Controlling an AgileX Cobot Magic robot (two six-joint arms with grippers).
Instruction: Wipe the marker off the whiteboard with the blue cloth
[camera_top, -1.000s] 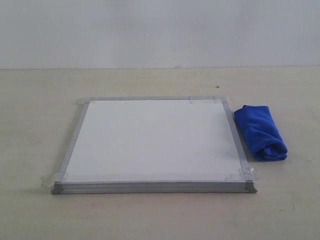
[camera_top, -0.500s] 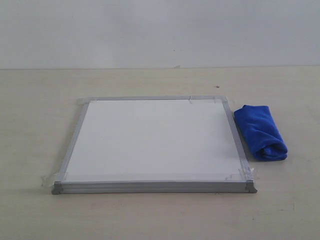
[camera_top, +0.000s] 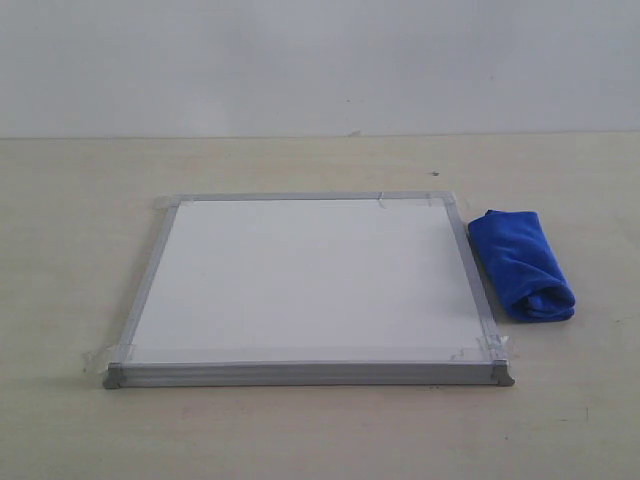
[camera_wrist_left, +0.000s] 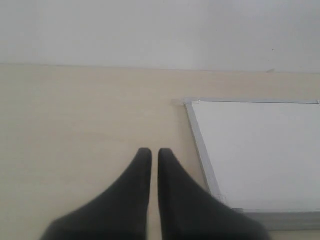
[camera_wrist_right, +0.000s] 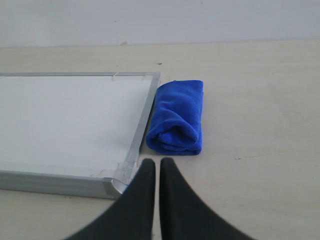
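From the exterior view, the flat white whiteboard with its thin silver-grey frame (camera_top: 310, 285) lies taped to the pale counter (camera_top: 60, 250), so it should not slide; I see no marker line on it; the folded royal-blue microfibre cloth (camera_top: 522, 266) waits just beside its right edge. My left jaws (camera_wrist_left: 150, 152) are nearly closed, empty, beside the board's corner. My right jaws (camera_wrist_right: 154, 162), likewise narrow and empty, face the cloth (camera_wrist_right: 177, 116).

whiteboard (camera_top: 305, 285) flat on table (camera_top: 70, 200), blue cloth (camera_top: 522, 264) beside its right edge
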